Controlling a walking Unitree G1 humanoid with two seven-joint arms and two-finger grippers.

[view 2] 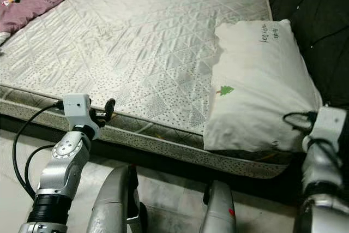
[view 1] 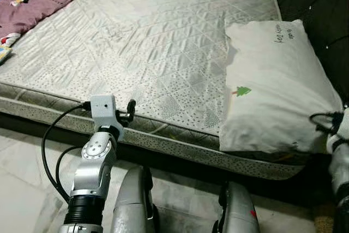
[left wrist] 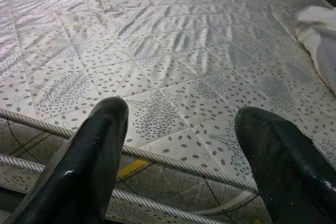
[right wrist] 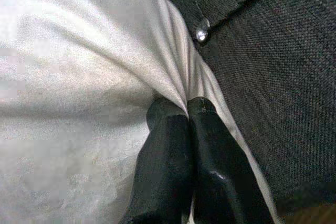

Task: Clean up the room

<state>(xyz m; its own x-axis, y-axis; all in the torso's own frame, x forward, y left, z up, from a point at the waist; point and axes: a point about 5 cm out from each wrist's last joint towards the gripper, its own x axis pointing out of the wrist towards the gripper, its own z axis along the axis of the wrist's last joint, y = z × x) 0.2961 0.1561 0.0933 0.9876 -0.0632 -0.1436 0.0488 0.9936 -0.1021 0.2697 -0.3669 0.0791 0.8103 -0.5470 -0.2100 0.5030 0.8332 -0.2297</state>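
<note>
Right wrist view, right gripper (right wrist: 186,116) apparently pinching pillow (view 1: 272,88) corner, mattress (view 1: 142,42)

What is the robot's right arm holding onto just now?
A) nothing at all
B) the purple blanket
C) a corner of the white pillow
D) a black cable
C: the right wrist view shows the right gripper with its two black fingers shut on a fold of the white pillow, beside the dark headboard.
</note>
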